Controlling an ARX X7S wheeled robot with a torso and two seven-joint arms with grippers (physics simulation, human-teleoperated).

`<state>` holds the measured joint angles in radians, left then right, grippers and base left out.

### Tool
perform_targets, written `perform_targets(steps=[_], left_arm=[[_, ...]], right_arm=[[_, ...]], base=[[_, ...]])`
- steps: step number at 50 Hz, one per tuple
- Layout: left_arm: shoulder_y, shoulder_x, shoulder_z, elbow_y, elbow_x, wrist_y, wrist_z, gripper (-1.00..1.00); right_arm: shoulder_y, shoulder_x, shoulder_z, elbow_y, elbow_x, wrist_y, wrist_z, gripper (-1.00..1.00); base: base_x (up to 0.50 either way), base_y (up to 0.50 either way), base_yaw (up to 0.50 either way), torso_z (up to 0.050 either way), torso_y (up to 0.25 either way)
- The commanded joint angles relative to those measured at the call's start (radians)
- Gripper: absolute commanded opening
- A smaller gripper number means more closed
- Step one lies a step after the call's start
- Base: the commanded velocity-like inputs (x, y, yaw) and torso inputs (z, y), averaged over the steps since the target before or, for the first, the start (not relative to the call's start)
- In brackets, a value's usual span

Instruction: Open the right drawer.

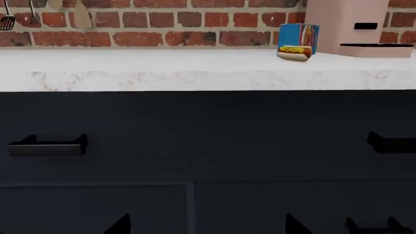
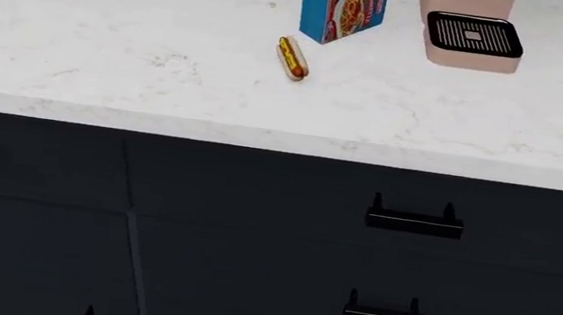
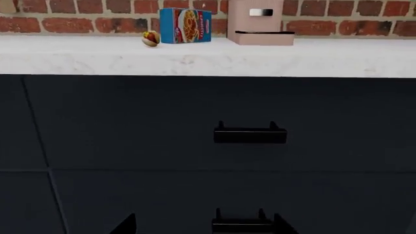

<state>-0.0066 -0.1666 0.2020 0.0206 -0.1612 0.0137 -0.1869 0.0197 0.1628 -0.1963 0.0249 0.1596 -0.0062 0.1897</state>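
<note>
under the counter, the right drawer [image 2: 362, 204] lies shut, handle [image 2: 415, 220] horizontal.

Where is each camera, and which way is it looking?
Head view: up on the robot's head, looking down at the counter and drawers; dark gripper tips at the bottom edge.
Left wrist view: low on the left arm, facing the drawer fronts and brick wall; left gripper tips show.
Right wrist view: low on the right arm, facing the right drawer handle; right gripper tips show.
All three see the hot dog and box.
</note>
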Motion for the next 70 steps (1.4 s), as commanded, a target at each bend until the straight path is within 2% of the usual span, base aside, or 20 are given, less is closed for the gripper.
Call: perform_targets(steps=[1, 20, 33, 44, 70], left_arm=[[0.0, -0.005, 0.006, 0.005, -0.008, -0.003, -0.007, 1.0], [0.005, -0.014, 0.02, 0.021, -0.021, 0.006, -0.011, 1.0], [0.012, -0.025, 0.032, 0.011, -0.02, 0.069, 0.003, 1.0], [0.009, -0.037, 0.055, 0.024, 0.004, 0.046, -0.004, 1.0], [0.009, -0.051, 0.076, 0.021, -0.018, 0.057, 0.007, 1.0]], right_arm=[[0.001, 0.006, -0.008, -0.004, 0.006, 0.007, 0.008, 1.0], [0.0, 0.014, -0.017, 0.0, 0.013, -0.004, 0.018, 1.0], [-0.001, 0.02, -0.022, -0.001, 0.011, -0.016, 0.03, 1.0], [0.005, 0.023, -0.029, 0.023, 0.014, -0.031, 0.031, 1.0], [0.007, 0.032, -0.04, 0.02, 0.024, -0.026, 0.046, 1.0]], base=[[0.0, -0.21, 0.0, 0.0, 0.0], [0.0, -0.21, 0.0, 0.0, 0.0], [0.0, -0.02, 0.0, 0.0, 0.0], [0.0, 0.0, 0.0, 0.0, 0.0], [0.0, 0.0, 0.0, 0.0, -0.136]])
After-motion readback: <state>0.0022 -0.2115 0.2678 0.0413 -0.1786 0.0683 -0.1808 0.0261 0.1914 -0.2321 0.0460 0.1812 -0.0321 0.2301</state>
